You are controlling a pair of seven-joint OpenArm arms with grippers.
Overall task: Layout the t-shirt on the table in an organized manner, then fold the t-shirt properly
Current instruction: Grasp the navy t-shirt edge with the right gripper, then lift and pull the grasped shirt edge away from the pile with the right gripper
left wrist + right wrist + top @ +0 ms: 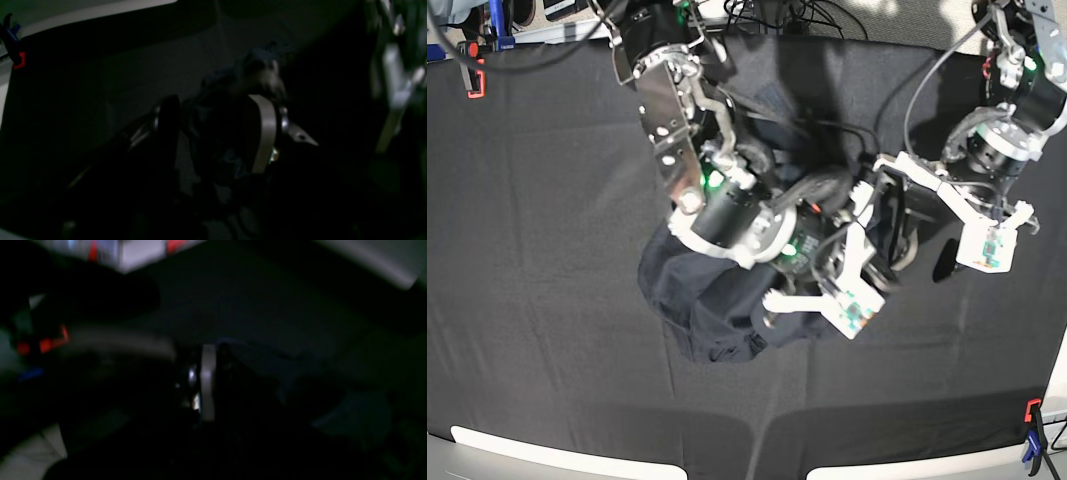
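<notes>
T-shirt (pixel 702 300), dark navy and thin, is shown as a crumpled heap near the middle of the table (pixel 547 250), not yet spread out. The laying-out step is judged to be in hand; no folding has begun.

Nearest the lower edge of the base view, the hem side of the heap is seen bunched and rumpled on the black cloth. Above it, the right gripper (pixel 772 305) is held high over the heap with its jaws together; in the dim right wrist view cloth is seen against the pale finger (pixel 207 380), so a pinch of the t-shirt is judged to be held.

Further back and to the side, the left gripper (pixel 217 133) is seen with its jaws part open and no fabric between them. No collar, label or sleeve can be made out.

The next move is judged to call for two well-separated holds, lifted and drawn apart so that the cloth opens flat. A risk is noted: a doubled layer caught in either hold would keep the heap tangled.

At the far corner a red and blue clamp (pixel 472 70) is seen on the table's edge.
</notes>
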